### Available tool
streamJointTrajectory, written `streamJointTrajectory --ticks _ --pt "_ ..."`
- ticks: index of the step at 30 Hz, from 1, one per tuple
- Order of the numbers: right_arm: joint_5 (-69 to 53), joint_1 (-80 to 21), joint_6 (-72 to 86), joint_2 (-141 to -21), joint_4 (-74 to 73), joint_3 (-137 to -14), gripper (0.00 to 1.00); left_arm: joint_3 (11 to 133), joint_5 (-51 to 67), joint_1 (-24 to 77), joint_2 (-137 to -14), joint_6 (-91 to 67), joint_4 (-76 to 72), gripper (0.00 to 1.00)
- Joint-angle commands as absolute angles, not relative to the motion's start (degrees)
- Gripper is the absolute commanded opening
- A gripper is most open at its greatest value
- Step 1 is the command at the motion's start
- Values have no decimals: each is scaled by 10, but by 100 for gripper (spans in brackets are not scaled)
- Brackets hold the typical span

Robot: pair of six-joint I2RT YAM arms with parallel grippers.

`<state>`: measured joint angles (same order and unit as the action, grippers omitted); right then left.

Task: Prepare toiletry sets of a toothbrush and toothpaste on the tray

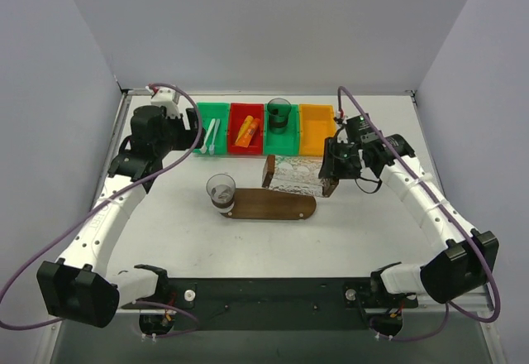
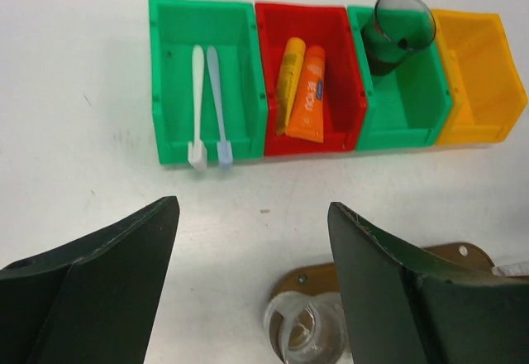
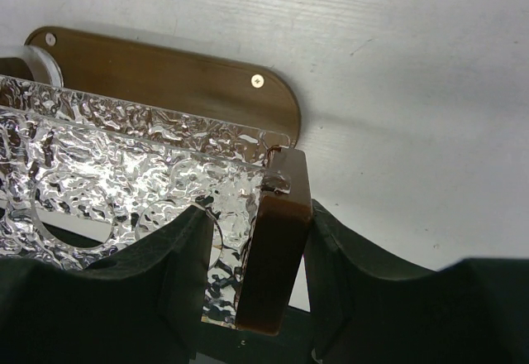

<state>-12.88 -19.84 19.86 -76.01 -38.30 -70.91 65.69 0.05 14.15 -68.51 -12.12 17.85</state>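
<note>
A white and a pale blue toothbrush lie side by side in the left green bin [image 1: 216,109] [image 2: 169,74]. An orange toothpaste [image 2: 307,95] and a yellow one [image 2: 289,70] lie in the red bin [image 1: 234,128] [image 2: 347,66]. The dark-brown oval tray [image 1: 277,207] [image 2: 461,254] [image 3: 165,70] lies in front of the bins. My left gripper [image 1: 192,130] [image 2: 252,207] hovers open and empty at the left end of the bins. My right gripper [image 1: 333,171] [image 3: 258,215] is shut on the brown end of a clear textured holder [image 1: 295,174] [image 3: 107,165], just behind the tray.
A clear cup [image 1: 221,190] [image 2: 310,331] stands on the tray's left end. A dark tinted cup [image 1: 278,114] [image 2: 402,29] sits in the second green bin. The yellow bin [image 1: 316,128] [image 2: 479,74] holds nothing. Grey walls close in the table on three sides.
</note>
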Motion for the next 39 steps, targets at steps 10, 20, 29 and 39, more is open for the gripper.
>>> streamJointTrajectory --ticks 10,20,29,39 --pt "-105 -305 176 -819 -333 -708 0 634 47 137 -645 -187 246 83" --pt "-45 -354 178 -867 -301 -704 0 629 40 137 -635 -180 263 83" --pt "-14 -366 202 -880 -273 -672 0 623 33 137 -625 -178 271 83" --pt "-14 -374 222 -903 -265 -679 0 625 18 137 -621 -176 287 83"
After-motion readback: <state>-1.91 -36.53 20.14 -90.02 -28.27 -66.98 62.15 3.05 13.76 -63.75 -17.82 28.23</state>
